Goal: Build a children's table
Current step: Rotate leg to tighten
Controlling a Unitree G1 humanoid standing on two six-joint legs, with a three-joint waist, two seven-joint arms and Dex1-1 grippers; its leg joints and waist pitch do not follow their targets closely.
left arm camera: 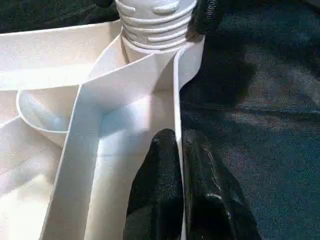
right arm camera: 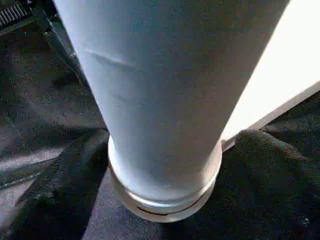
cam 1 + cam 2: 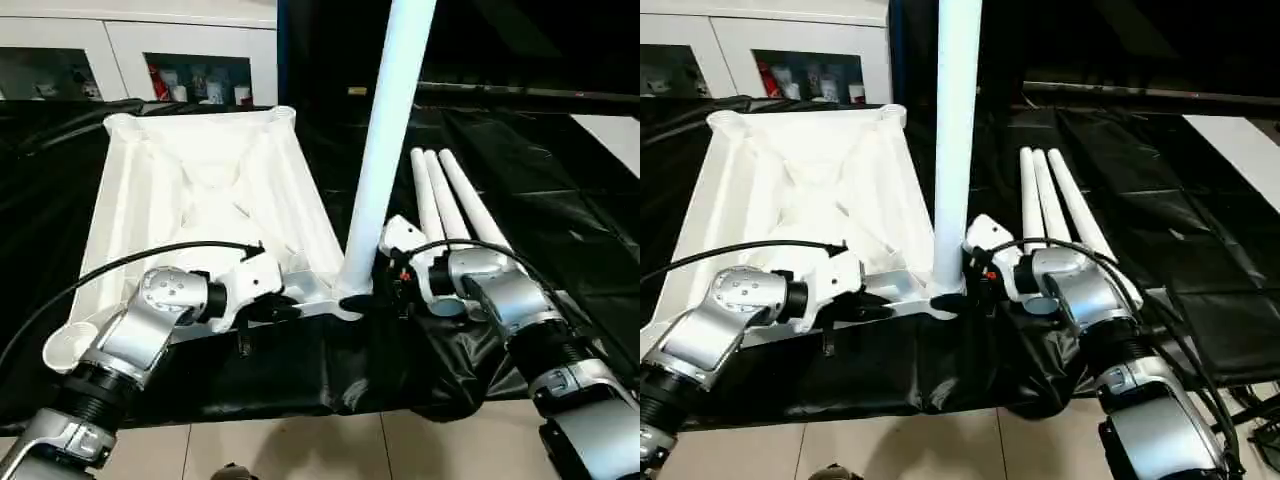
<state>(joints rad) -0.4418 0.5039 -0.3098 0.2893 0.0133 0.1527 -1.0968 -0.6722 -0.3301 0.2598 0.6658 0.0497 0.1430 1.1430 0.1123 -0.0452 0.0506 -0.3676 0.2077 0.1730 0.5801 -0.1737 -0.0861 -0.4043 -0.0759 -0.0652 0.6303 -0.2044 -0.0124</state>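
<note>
The white tabletop (image 3: pixel 200 190) lies upside down on the black cloth, ribs facing up. One white leg (image 3: pixel 385 150) stands upright in the tabletop's near right corner socket, its threaded end (image 1: pixel 155 25) at the socket mouth. Three more legs (image 3: pixel 450 200) lie side by side to the right. My left gripper (image 1: pixel 179 145) is shut on the thin near rim wall of the tabletop, a little left of that corner. My right gripper (image 3: pixel 385 290) sits at the base of the upright leg, from its right side.
The black cloth-covered work table (image 3: pixel 570 210) ends close in front of me, with tiled floor (image 3: pixel 300 445) below its edge. A white cabinet with glass doors (image 3: pixel 190 60) stands behind it. A black cable (image 3: pixel 120 265) arcs over my left forearm.
</note>
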